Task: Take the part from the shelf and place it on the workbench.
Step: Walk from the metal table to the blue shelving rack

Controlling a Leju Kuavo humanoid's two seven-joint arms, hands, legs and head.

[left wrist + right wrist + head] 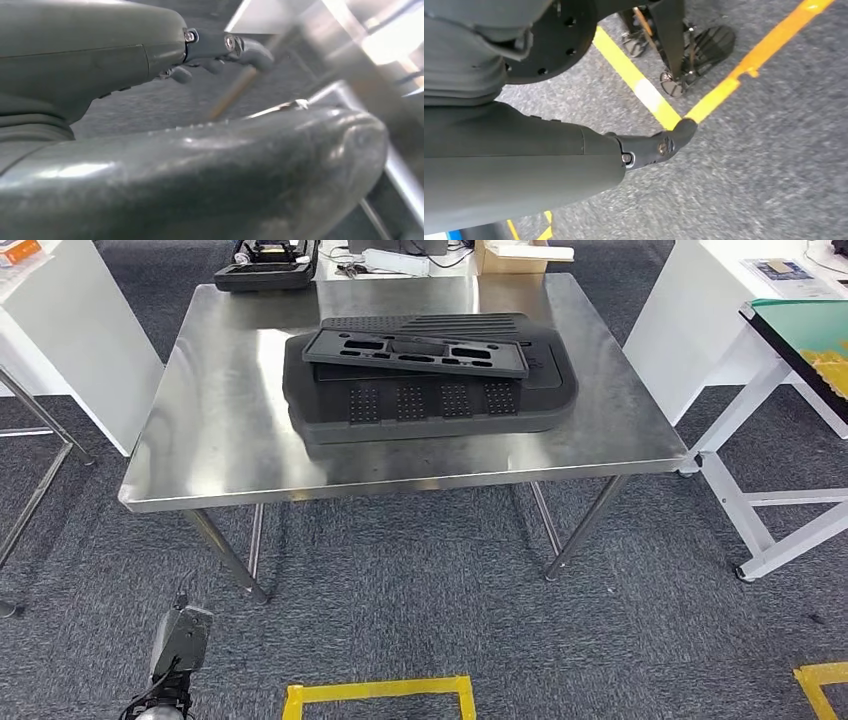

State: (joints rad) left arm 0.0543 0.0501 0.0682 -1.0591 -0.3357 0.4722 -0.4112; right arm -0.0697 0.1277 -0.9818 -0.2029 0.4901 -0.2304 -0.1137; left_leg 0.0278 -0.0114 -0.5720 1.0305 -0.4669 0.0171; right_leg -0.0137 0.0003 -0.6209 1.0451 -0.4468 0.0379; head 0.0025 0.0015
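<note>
Two dark parts lie stacked on the steel table (230, 430), the slim part (415, 350) set lengthwise across the bulky one (430, 395), straight ahead. Both hands hang low and well short of it, left hand (220, 52) and right hand (649, 150) grasping nothing, fingers loosely apart, neither plainly nearer.
</note>
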